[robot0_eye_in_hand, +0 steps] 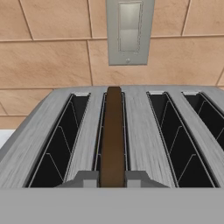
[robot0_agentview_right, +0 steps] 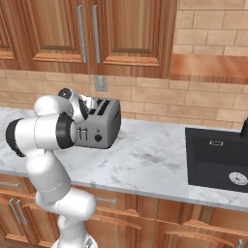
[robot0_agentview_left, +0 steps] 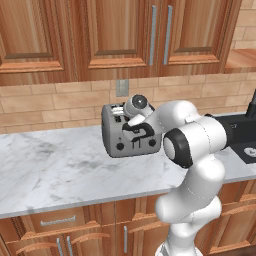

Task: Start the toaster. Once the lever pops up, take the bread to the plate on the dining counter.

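Note:
The silver-grey toaster (robot0_agentview_left: 119,136) (robot0_agentview_right: 102,127) stands on the marble worktop against the brick wall. From above, the toaster (robot0_eye_in_hand: 140,131) shows four black slots. The brown bread (robot0_eye_in_hand: 113,131) stands on edge in the second slot from the left, its top just above the slot. My gripper (robot0_eye_in_hand: 112,179) is right over that slot, with one fingertip on each side of the bread's near end, shut on it. In the base views my arm bends over the toaster's top and hides the fingers. The plate and the dining counter are out of view.
A grey light switch (robot0_eye_in_hand: 128,30) (robot0_agentview_left: 122,87) sits on the brick wall just behind the toaster. Wooden wall cabinets (robot0_agentview_left: 125,35) hang above. A black sink (robot0_agentview_right: 218,155) is set into the worktop (robot0_agentview_left: 55,170) to the right.

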